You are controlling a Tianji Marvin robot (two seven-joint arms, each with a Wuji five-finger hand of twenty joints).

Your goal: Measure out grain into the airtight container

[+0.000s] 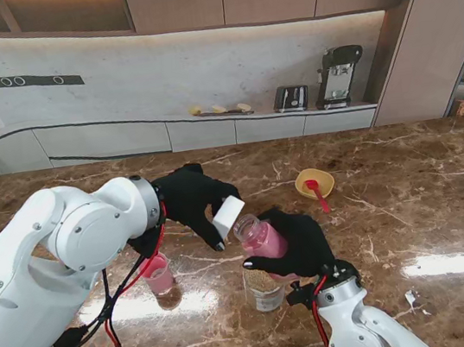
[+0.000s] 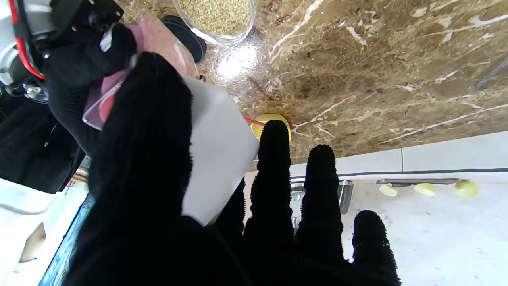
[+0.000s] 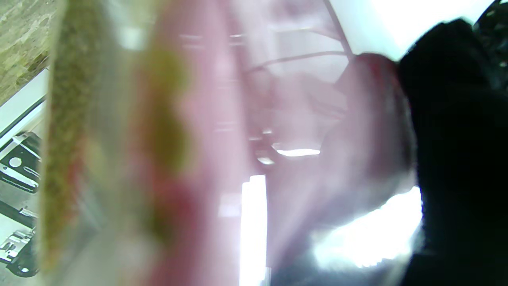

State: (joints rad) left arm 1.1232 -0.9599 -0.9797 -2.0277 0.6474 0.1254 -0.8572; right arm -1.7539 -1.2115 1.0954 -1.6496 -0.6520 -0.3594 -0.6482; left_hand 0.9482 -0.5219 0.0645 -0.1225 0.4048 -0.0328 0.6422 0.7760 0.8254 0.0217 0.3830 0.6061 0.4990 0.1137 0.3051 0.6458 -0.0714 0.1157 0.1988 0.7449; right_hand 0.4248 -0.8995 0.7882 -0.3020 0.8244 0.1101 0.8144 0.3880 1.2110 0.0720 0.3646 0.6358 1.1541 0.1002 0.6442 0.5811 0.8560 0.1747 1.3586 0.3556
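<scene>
- Right hand (image 1: pixel 293 243), black glove, is wrapped around a pink see-through container (image 1: pixel 261 237), holding it up off the bench (image 1: pixel 411 199) and tipped so its mouth points toward the left hand.
- Left hand (image 1: pixel 188 199), also gloved, has a white lid (image 1: pixel 228 216) pinched between thumb and fingers, right at the mouth of the pink container. Looks like it's not seated on the rim, but I can't tell for sure whether it's touching it.
- In the left wrist view the lid (image 2: pixel 214 151) is a pale flat slab pressed under the thumb, with the other fingers (image 2: pixel 274 174) sticking out straight past it.
- Directly under the right hand there's a clear jar (image 1: pixel 265 291) of grain standing on the bench, toward the near edge around the middle. The left wrist cam catches its open top (image 2: pixel 216 18) full of tan grain.
- A smaller glass (image 1: pixel 161 280) with a pinkish-red top sits near the left arm, also toward the near edge.
- Yellow bowl (image 1: pixel 315 182) with a red spoon (image 1: pixel 317 195) resting in it sits farther back, right of center, well apart from the hands.
- Right wrist cam is basically a pink blur of the container (image 3: pixel 238 139) up close, with a glove finger (image 3: pixel 456 159) on one side.
</scene>
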